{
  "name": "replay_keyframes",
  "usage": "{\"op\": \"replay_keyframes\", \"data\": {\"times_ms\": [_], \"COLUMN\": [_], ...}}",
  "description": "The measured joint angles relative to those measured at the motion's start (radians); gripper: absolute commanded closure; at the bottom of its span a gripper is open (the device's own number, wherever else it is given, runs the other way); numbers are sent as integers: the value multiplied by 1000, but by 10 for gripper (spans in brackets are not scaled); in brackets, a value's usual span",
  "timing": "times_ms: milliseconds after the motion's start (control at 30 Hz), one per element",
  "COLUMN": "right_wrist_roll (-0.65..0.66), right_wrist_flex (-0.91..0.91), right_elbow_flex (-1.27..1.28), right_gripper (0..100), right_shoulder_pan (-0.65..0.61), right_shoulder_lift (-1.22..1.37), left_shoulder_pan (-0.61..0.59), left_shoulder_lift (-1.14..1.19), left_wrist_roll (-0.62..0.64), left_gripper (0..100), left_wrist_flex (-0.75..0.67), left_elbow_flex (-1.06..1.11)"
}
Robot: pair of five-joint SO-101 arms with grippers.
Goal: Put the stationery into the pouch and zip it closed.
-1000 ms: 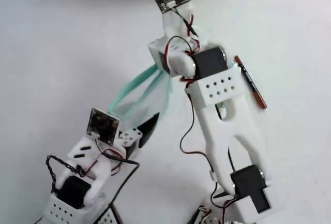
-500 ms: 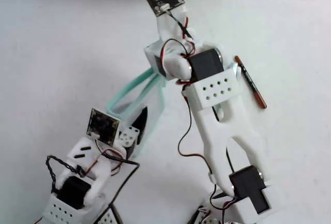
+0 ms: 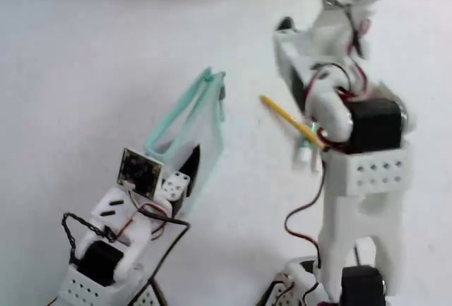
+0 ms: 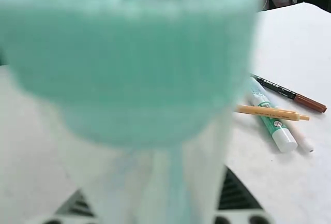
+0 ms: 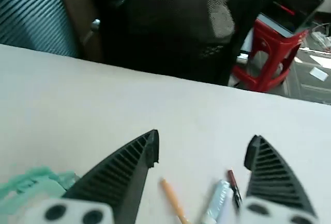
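The clear pouch [image 3: 192,119] with teal trim stands tilted on the white table [image 3: 85,59], and my left gripper [image 3: 188,170] is shut on its near end. Up close, the pouch [image 4: 129,63] blocks the left wrist view. A yellow pencil [image 3: 289,121] lies to its right. My right gripper [image 5: 204,138] is open above the table, with the yellow pencil [image 5: 173,203], a green-and-white pen [image 5: 217,200] and a brown pen [image 5: 232,185] below it. The left wrist view shows the brown pen [image 4: 292,95], yellow pencil [image 4: 271,113] and green-and-white pen [image 4: 271,125] lying together.
The right arm [image 3: 360,150] stands over the right side of the table and covers part of the pens there. A red stool [image 5: 269,53] and a dark chair stand beyond the table's far edge. Bare table lies left of the pouch.
The right arm has swung away from the pouch's mouth to the right and back, uncovering the yellow pencil and covering the brown pen. The left arm has kept still on the pouch.
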Motion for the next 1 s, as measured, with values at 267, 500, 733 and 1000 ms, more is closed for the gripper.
{"op": "replay_keyframes", "data": {"times_ms": [267, 500, 733, 1000], "right_wrist_roll": [230, 548, 571, 577], "right_wrist_flex": [-26, -311, -390, -393], "right_elbow_flex": [422, 856, 918, 658], "right_gripper": [793, 794, 793, 794], "right_shoulder_pan": [155, 172, 157, 155], "right_shoulder_lift": [-12, -11, 101, 456], "left_shoulder_pan": [0, 0, -3, -3], "left_shoulder_lift": [0, 0, 0, 0], "left_wrist_roll": [0, 0, -2, -2], "left_gripper": [902, 897, 802, 805], "left_wrist_flex": [0, 0, 0, 0], "left_elbow_flex": [0, 0, 0, 0]}}
